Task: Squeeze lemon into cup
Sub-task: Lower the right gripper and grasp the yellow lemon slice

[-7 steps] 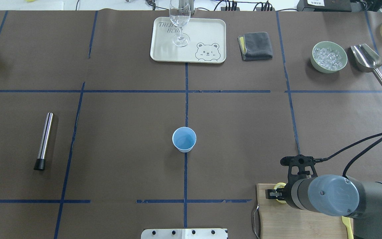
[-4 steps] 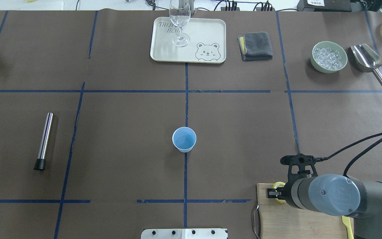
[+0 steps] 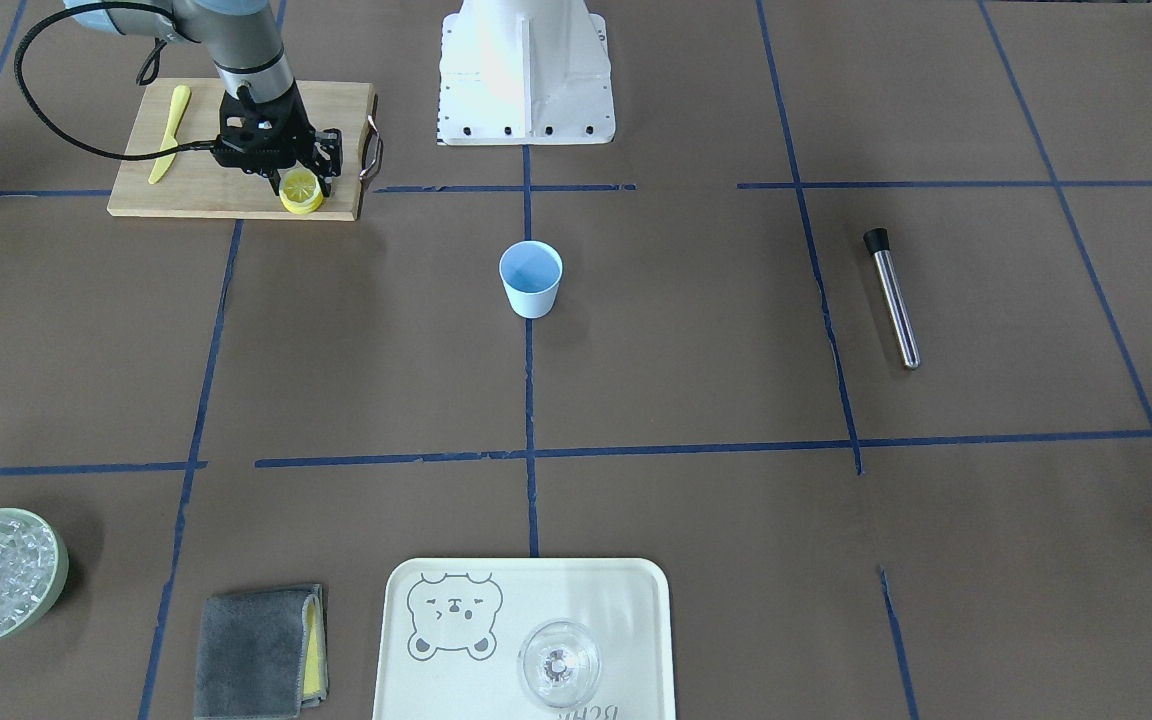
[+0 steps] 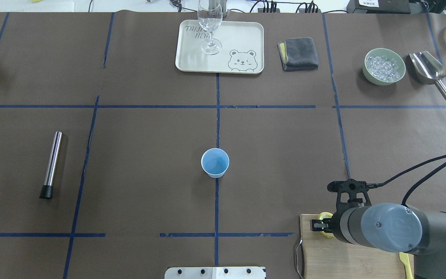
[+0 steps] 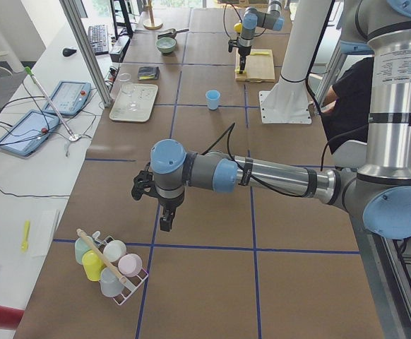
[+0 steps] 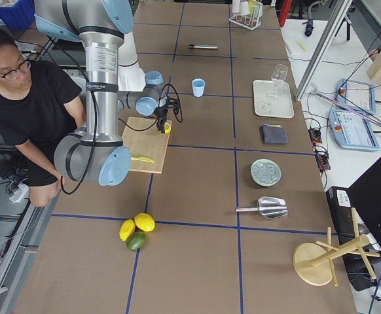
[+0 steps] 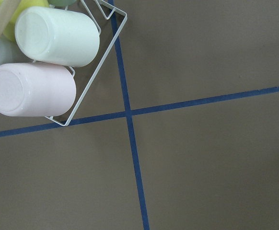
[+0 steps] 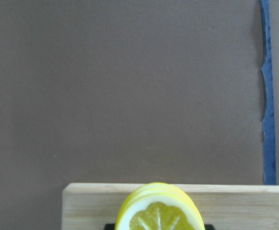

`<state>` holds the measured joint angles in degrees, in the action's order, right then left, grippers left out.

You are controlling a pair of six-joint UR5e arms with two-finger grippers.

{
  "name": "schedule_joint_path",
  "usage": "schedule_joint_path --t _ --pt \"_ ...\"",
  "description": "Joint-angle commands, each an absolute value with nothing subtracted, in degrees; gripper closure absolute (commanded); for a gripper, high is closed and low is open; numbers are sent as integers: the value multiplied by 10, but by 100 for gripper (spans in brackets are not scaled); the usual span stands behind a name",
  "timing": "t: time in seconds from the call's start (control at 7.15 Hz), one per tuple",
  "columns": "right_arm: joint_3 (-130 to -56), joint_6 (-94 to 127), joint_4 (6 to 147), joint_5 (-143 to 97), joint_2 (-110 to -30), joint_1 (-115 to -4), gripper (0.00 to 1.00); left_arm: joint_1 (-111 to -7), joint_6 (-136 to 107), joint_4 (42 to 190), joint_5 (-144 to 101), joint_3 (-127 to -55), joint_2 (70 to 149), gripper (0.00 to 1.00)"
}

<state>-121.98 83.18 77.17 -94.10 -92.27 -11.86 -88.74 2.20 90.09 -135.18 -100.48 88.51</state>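
1. right end effector [image 3: 303,178]: you are looking at it reaching down over the front corner of the wooden cutting board [image 3: 206,190]. its two fingers are closing on opposite sides of the lemon [image 3: 300,189], and in the right wrist view the dark pads are showing at both lower edges of the rind. the opening is matching the width of the fruit and nothing else is sitting in the grip.

2. the lemon [image 8: 158,213]: it is sitting between the fingers with its pale segmented cut face turning toward the wrist camera, and it is overlapping the board's far edge. you are not able to tell whether it is resting on the board or hanging just clear of it.

3. the cup [image 4: 215,162]: it is standing upright, mouth up, on the blue tape line near the middle of the worktop [image 4: 149,135]. it is sitting well apart from the lemon and the right end effector. in the overhead view it is lying to their left and farther from the robot.

4. yellow knife [image 3: 168,135]: it is lying flat on the board on the other side of the arm from the lemon.

5. left end effector [image 5: 164,223]: it is hanging above the worktop near the wire rack [image 5: 110,265] of upturned cups. you are not able to tell how far its fingers are standing apart.
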Motion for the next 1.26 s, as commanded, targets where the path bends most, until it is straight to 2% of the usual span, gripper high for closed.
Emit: schedule_joint_path --t 0.0,0.84,1.12 --pt "-1227 832 773 -941 -923 -120 45 -887 23 901 -1352 -1005 885 0" --pt "-1290 832 785 -969 -933 -149 44 -887 22 901 -1352 -1002 885 0" --pt "-1341 832 842 -1007 -924 -184 41 -887 22 901 -1353 -1005 885 0"
